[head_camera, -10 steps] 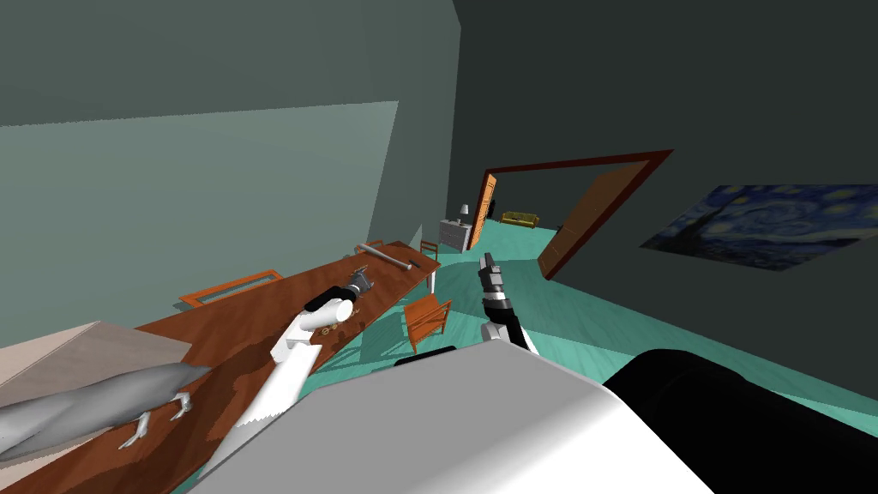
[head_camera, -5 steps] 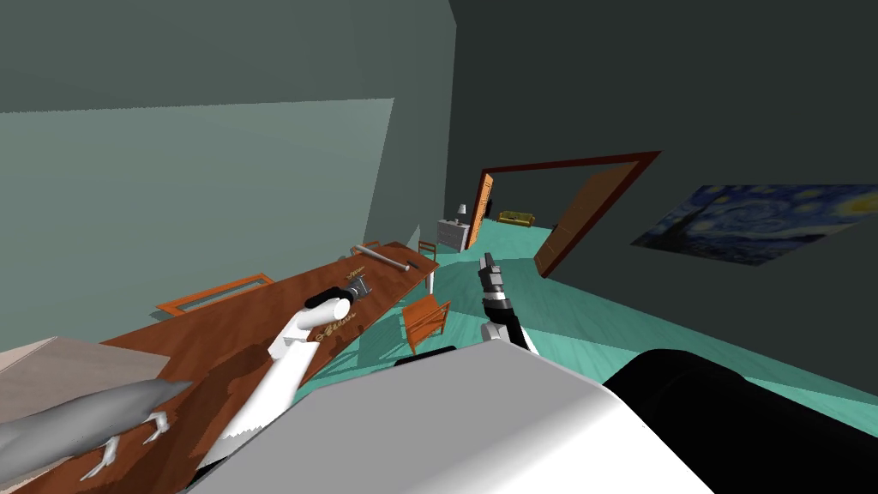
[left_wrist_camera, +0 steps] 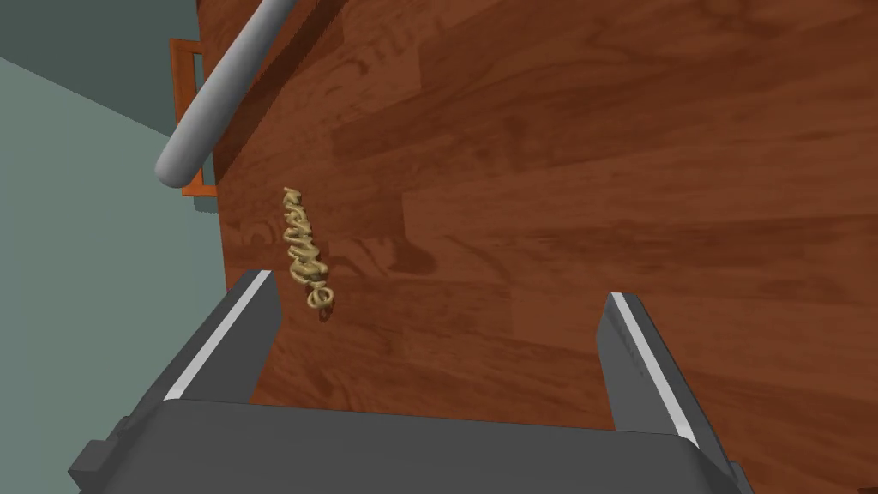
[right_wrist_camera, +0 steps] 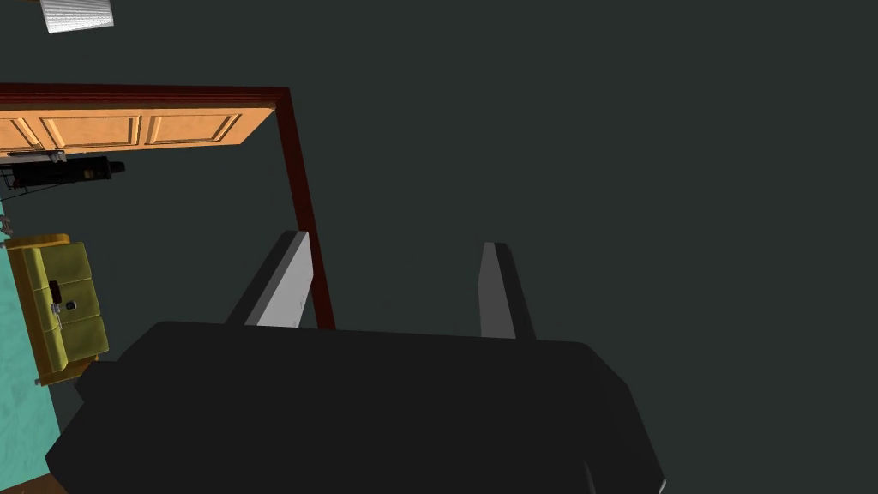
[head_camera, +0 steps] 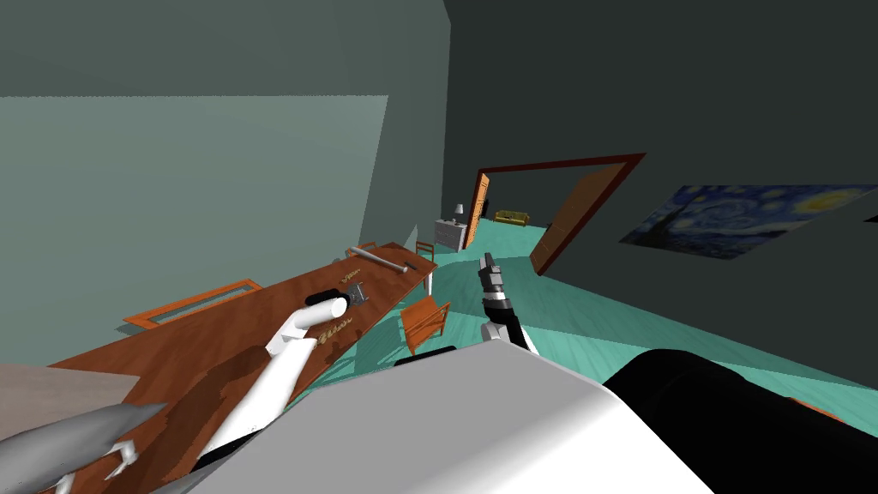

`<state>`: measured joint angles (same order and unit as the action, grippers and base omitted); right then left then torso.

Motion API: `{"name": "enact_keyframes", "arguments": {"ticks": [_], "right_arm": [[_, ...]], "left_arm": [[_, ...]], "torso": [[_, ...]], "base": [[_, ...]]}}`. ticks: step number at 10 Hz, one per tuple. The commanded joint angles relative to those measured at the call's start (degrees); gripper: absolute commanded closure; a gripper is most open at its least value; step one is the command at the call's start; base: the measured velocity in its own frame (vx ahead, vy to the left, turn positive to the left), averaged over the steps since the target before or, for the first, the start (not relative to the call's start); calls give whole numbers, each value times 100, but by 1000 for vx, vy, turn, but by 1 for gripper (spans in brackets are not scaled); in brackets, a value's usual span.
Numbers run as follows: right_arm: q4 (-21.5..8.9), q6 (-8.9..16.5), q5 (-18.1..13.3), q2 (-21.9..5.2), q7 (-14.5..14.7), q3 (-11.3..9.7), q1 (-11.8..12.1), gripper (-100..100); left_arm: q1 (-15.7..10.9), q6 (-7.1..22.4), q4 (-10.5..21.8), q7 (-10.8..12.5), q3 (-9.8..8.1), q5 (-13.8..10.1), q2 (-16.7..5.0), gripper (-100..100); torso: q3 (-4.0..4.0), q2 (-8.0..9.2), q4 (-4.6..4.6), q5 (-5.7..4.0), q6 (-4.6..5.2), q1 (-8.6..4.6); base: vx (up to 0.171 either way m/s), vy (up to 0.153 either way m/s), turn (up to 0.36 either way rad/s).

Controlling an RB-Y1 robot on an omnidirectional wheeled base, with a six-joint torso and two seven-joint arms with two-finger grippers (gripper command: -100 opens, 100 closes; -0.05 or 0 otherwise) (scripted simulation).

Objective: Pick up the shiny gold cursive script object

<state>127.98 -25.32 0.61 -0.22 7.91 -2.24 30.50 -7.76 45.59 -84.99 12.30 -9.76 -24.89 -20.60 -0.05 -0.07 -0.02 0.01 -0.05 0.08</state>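
Your L gripper [left_wrist_camera: 439, 290] hangs over the long wood table [left_wrist_camera: 600, 171], jaws spread wide w/ nothing held. The L wrist cam gives you what the head cam can't resolve: the gold cursive script obj [left_wrist_camera: 307, 249] lies flat on the tabletop. It is close beside the tip of one finger [left_wrist_camera: 236, 330], off-centre in the gap and well apart from the other finger; neither touches it. Past it lies 1 grey rod [left_wrist_camera: 227, 90], rounded end near the table edge. The head cam adds layout: from the L gripper the script sits at approx 11 o'clock and the rod at 1 o'clock. A 2nd small gold item [head_camera: 334, 330] lies on the table at 7 o'clock beside the L forearm [head_camera: 300, 322], too small to read. Also there: 1 orange chair [head_camera: 426, 319] on the teal floor [head_camera: 600, 317] at 4 o'clock, and 1 more chair [head_camera: 425, 250] at the table's far end. 1 long orange frame [head_camera: 193, 300] is behind the table at 9 o'clock, and 1 grey clawed animal figure [head_camera: 77, 424] at the near end, 8 o'clock. The R gripper [head_camera: 488, 260] is up at approx 3 o'clock, over the floor; R wrist cam shows its jaws part open, narrower than the L's, empty. That cam and the head cam both show 1 yellow sofa [right_wrist_camera: 64, 304] past the dark red door frame [right_wrist_camera: 302, 197].
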Motion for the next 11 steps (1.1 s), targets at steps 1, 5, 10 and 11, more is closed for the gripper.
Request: {"name": "enact_keyframes", "arguments": {"ticks": [1, 5, 10, 11], "right_arm": [[0, 0, 0, 0, 0, 0, 0, 0], [0, 0, 0, 0, 0, 0, 0, 0], [0, 0, 0, 0, 0, 0, 0, 0], [0, 0, 0, 0, 0, 0, 0, 0]], "left_arm": [[-43, 237, 184, 6, -26, -3, -20, -100], [-163, 821, 690, 24, -146, 7, -113, -100], [-294, 1619, 1383, 21, -316, 63, -254, -100], [-294, 1620, 1403, 21, -316, 63, -254, -100]], "torso": [[0, 0, 0, 0, 0, 0], [9, 16, 3, 0, -2, -1], [9, 15, 3, 0, -1, -1], [9, 15, 3, 0, -2, -2]], "base": [[22, 24, -44], [-8, 20, -56], [-8, 21, -61], [-5, 12, -35]]}}
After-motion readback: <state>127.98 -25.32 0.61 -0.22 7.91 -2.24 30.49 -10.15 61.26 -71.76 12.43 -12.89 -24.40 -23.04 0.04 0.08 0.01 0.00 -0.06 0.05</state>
